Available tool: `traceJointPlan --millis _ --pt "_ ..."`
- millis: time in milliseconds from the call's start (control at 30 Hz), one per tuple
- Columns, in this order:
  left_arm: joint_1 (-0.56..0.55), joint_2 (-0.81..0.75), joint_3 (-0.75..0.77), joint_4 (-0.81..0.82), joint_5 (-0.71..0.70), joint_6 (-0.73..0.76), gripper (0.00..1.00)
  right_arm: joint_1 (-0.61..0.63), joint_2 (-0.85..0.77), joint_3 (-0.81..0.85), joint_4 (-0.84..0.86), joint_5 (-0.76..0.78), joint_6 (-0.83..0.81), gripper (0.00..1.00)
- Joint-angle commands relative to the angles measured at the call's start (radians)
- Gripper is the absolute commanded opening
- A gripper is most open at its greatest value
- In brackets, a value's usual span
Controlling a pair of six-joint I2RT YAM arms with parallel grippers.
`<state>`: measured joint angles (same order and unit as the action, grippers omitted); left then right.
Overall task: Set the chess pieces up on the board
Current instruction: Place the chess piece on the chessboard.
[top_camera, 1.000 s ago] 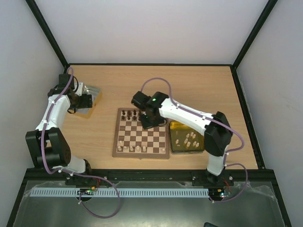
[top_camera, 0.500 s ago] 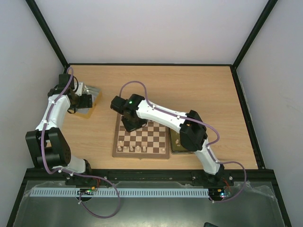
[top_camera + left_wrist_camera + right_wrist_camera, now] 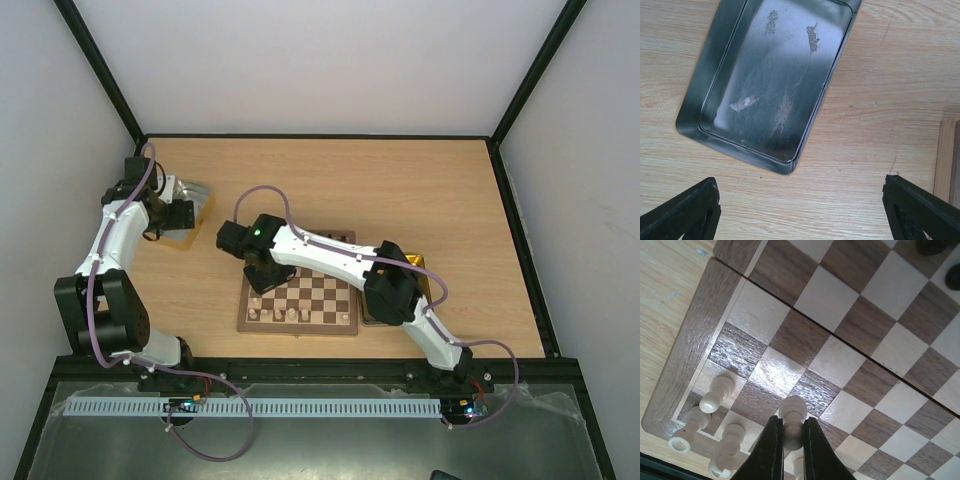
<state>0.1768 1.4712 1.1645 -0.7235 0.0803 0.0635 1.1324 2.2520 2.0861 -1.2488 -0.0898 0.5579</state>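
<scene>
The board (image 3: 310, 295) lies at the table's middle. Several cream chess pieces (image 3: 290, 314) stand along its near row. My right gripper (image 3: 262, 272) hangs over the board's left part, shut on a cream pawn (image 3: 792, 415) held above the squares, as the right wrist view (image 3: 792, 432) shows. Three cream pieces (image 3: 715, 395) stand at the board's corner below it. Two dark pieces (image 3: 954, 277) show at that view's top right. My left gripper (image 3: 185, 213) is open and empty (image 3: 800, 210) beside the silver tray (image 3: 770, 85).
The silver tray (image 3: 192, 200) sits left of the board and holds nothing. A gold tray (image 3: 425, 268) lies right of the board, mostly hidden by my right arm. The board's edge (image 3: 947, 160) shows at the right of the left wrist view.
My right arm has swung left across the board, from its far right part to its left part, with the gripper shut. The left arm has not moved.
</scene>
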Motion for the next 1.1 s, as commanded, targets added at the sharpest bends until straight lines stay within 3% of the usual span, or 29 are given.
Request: traceJointPlan --millis 0,1067 --pt "-0.002 -0.025 -0.012 -0.004 -0.007 -0.001 0.89 0.012 0.022 0.025 -0.038 0.010 -0.016 0.02" --pt "-0.003 -0.033 -0.022 -0.001 -0.017 -0.002 0.89 0.062 0.087 0.037 -0.021 -0.047 -0.031 0.02"
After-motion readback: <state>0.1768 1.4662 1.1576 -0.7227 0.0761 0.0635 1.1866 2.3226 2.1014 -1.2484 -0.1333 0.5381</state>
